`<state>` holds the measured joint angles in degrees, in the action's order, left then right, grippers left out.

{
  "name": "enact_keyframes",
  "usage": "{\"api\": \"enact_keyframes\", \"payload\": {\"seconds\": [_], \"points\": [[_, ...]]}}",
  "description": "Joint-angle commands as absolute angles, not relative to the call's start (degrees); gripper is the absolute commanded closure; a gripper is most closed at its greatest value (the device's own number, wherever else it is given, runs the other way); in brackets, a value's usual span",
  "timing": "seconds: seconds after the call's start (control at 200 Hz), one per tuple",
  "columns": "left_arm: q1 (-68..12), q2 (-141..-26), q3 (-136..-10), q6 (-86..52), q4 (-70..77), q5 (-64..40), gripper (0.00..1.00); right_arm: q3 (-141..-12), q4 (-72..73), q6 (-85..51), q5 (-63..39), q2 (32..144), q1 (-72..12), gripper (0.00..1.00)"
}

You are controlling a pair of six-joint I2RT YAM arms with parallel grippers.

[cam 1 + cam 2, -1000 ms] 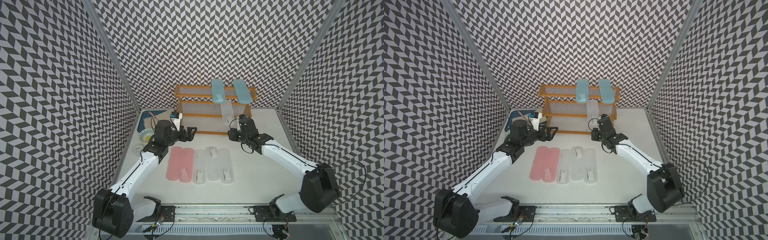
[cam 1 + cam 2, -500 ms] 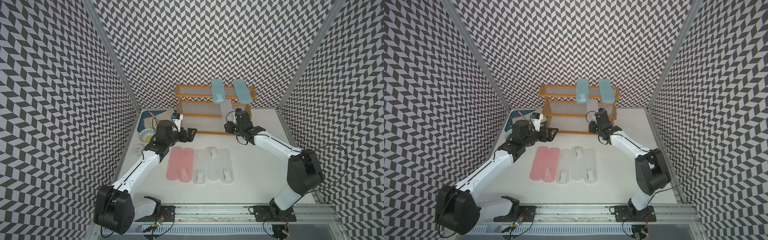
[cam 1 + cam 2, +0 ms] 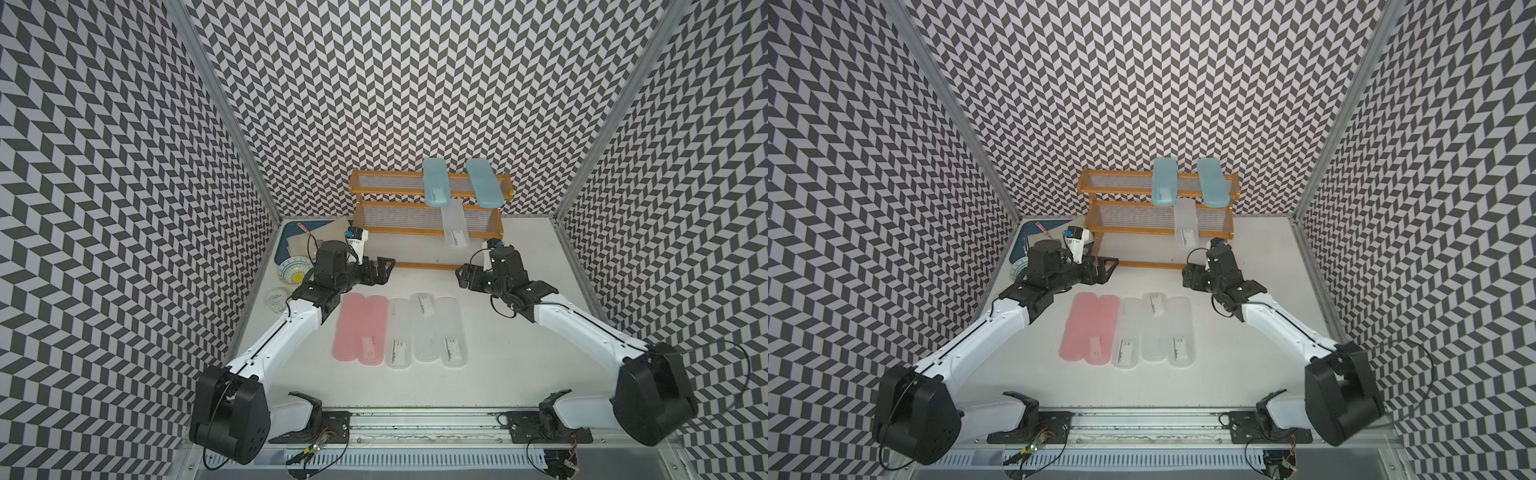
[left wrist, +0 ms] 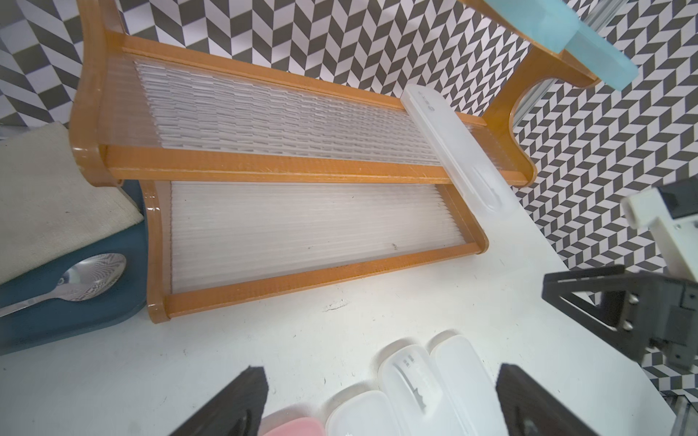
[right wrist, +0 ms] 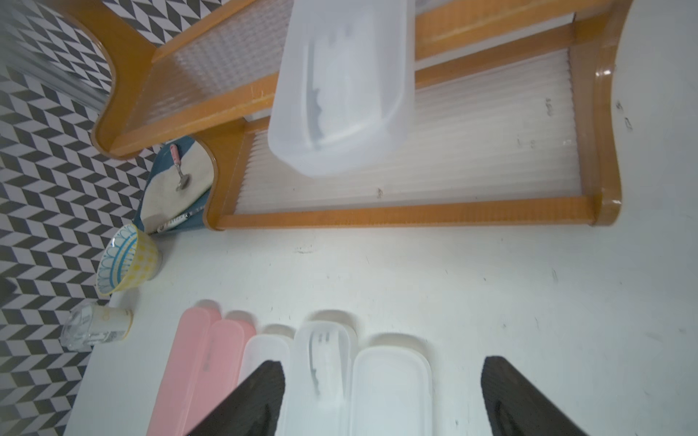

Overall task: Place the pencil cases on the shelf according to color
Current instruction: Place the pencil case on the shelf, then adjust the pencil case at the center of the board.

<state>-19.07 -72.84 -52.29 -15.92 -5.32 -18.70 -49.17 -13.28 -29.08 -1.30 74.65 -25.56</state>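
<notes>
Two blue cases (image 3: pixel 435 183) lie on the shelf's (image 3: pixel 386 194) top tier, and one white case (image 3: pixel 455 226) sits on the middle tier, its front end overhanging the rail. Three white cases (image 3: pixel 424 328) and two pink cases (image 3: pixel 359 328) lie side by side on the surface (image 3: pixel 519 374), not yet shelved, so three of eight look done. The right hand (image 5: pixel 381 362) hovers near the shelf, jaws apart and empty; the left hand (image 4: pixel 379 370) is likewise spread, holding nothing

Both top views look steeply down from high above the 6 o'clock edge of the table (image 3: pixel 519 374), toward the shelf (image 3: pixel 395 216) at 12 o'clock. Both wrist cameras sit low and close, facing the shelf's two lower tiers.
</notes>
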Motion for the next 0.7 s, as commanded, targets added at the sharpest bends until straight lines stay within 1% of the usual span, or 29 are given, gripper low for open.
{"api": "enact_keyframes", "payload": {"seconds": [0.0,0.1,0.21,0.345,0.481,0.696], "points": [[-19.9,-73.3,-53.8,-15.2,-6.0,-18.7,0.01,-43.2,-13.4,-30.9,-1.3,70.7,-28.5,0.12],[-20.1,-73.5,-53.8,-15.2,-6.1,-18.6,0.00,-37.4,-14.8,-33.4,0.2,67.9,-31.7,0.11],[-20.1,-73.3,-53.9,-15.1,-6.1,-18.2,0.00,-30.9,-12.4,-37.0,-0.5,65.2,-35.3,0.10],[-20.1,-73.2,-53.9,-15.0,-6.2,-18.0,0.00,-26.2,-9.6,-41.0,-0.5,65.6,-40.4,0.09],[-20.1,-73.2,-53.9,-14.9,-6.3,-18.0,0.00,-25.0,-7.5,-43.7,0.3,68.5,-44.2,0.09],[-20.0,-73.2,-53.8,-14.9,-6.2,-18.0,0.00,-28.1,-8.6,-44.9,4.0,73.5,-48.6,0.09]]}}
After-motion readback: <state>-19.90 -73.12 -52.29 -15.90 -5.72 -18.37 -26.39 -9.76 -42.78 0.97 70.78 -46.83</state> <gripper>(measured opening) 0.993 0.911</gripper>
